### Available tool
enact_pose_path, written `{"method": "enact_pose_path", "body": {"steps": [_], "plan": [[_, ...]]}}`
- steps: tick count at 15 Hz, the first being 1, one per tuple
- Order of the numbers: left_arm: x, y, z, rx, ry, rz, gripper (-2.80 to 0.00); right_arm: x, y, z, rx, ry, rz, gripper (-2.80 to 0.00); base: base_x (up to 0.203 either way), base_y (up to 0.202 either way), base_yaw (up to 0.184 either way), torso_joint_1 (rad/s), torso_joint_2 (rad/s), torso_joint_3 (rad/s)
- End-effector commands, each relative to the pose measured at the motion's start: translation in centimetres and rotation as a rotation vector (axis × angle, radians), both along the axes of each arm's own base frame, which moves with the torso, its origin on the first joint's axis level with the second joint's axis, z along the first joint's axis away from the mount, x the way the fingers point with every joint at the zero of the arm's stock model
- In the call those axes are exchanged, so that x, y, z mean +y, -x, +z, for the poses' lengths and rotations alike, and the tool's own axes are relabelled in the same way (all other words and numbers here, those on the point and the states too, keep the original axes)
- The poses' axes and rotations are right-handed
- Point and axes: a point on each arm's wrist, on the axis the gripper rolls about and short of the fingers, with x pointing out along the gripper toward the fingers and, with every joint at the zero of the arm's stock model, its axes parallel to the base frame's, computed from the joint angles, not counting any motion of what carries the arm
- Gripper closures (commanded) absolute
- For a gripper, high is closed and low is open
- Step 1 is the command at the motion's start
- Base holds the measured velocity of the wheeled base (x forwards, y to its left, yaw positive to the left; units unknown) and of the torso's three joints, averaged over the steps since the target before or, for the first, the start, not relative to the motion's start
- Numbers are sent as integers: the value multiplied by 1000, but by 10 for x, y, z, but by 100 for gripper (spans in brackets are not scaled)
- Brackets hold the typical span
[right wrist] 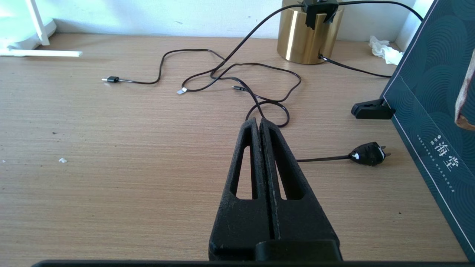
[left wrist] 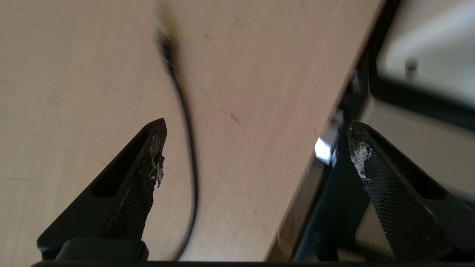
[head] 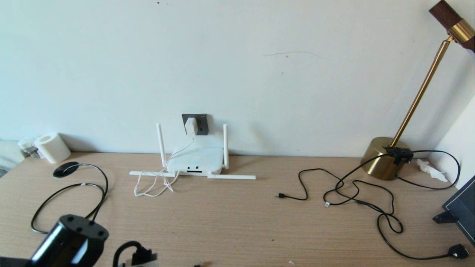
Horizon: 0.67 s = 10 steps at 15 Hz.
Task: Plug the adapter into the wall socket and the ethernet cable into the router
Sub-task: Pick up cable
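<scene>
Left wrist view: left gripper (left wrist: 256,148) at table (left wrist: 92,74) edge.

The room was bright and evenly lit, the wall (head: 259,55) washed pale with soft shadows under the router (head: 195,160). The left wrist view was smeared with motion blur; the gripper fingers looked sharp.

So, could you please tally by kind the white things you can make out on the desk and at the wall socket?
Router, antennas included: 1
Adapter, cord included: 1
Paper roll: 1
Crumpled tissue: 1
Total: 4
</scene>
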Motion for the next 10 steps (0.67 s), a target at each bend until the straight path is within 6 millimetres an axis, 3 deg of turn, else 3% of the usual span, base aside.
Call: {"method": "enact_pose_path", "body": {"steps": [1,8,10], "plan": [[-8,-7,-13,70,-70,-25,-280,0,0,0,0,0,0,0,0,0,0,0,0,0],[-41,-61,-36,105,-184,-5,-280,0,0,0,0,0,0,0,0,0,0,0,0,0],[-45,-67,-41,115,-196,-3,-280,0,0,0,0,0,0,0,0,0,0,0,0,0]]}}
